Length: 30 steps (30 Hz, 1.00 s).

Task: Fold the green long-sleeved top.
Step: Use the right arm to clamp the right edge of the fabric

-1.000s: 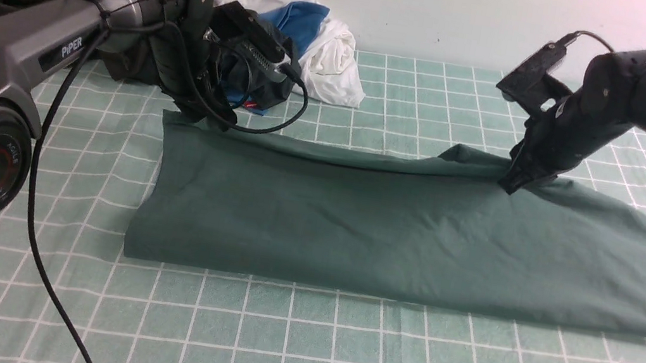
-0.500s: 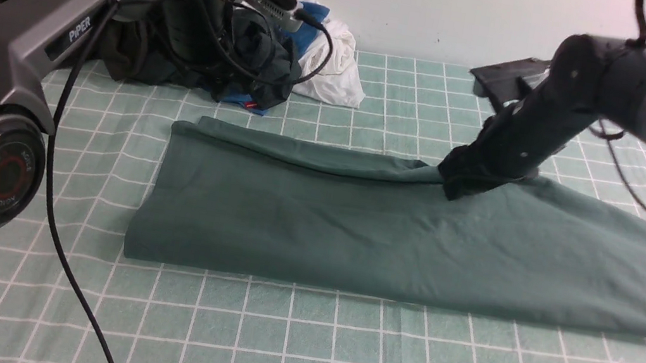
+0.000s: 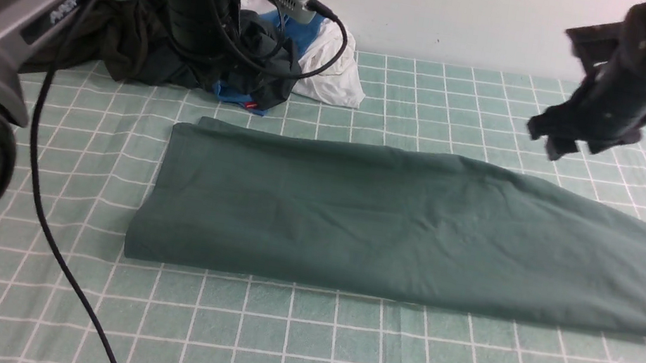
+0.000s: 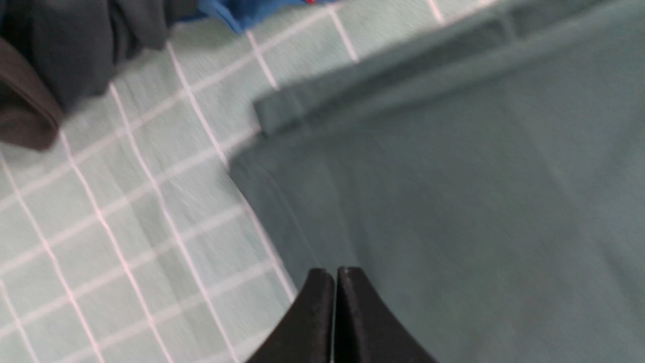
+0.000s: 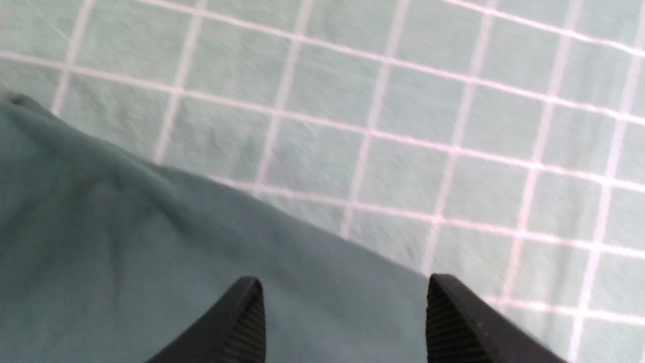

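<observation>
**Both grippers up off the green top**

The green long-sleeved top lies flat, a long folded band across the checked tablecloth. Over its far left corner hangs the left gripper, jaws pressed together and empty. Above its far right edge floats the right gripper, spread wide, nothing between the fingers. Behind the top sits a heap: dark garments, a white garment, a blue cloth. A black cable trails past the top's left end.

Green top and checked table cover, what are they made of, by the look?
Green top: matte soft fabric, probably cotton knit; gentle creases, no sheen. Table cover: matte cloth, likely woven, white grid lines; it wrinkles slightly.
</observation>
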Motion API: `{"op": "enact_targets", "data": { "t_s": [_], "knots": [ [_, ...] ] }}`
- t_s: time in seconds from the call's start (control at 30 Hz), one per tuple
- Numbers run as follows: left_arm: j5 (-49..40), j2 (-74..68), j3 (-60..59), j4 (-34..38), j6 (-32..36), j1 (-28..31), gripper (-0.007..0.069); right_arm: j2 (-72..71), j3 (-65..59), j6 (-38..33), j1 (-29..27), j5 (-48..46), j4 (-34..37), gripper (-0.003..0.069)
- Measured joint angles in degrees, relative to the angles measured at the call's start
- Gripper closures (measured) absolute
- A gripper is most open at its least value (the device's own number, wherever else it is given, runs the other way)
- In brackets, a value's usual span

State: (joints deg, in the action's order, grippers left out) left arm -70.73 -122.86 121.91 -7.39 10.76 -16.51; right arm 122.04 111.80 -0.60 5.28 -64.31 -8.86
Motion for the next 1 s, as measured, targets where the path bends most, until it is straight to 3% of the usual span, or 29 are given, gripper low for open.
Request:
{"op": "enact_targets", "data": {
  "t_s": [0.27, 0.4, 0.63, 1.0],
  "knots": [
    [2.89, 11.04, -24.7, 5.53, 2.23, 0.0, 0.0628, -15.15, -19.24, -1.68, -9.39, 2.92, 5.84, 0.0252],
    [11.6, 10.92, -37.14, 5.71, 2.42, 0.0, 0.0628, -19.18, -30.88, -1.23, -15.76, 8.15, 6.62, 0.0251],
    [17.08, 8.27, -41.95, 5.77, 2.67, 0.0, 0.0628, -13.59, -36.45, -0.85, -21.54, 11.93, 6.67, 0.0241],
    [17.19, 8.15, -41.95, 5.86, 2.67, 0.0, 0.0628, -6.96, -36.44, -1.01, -21.9, 17.21, 7.5, 0.0223]
  ]
}}
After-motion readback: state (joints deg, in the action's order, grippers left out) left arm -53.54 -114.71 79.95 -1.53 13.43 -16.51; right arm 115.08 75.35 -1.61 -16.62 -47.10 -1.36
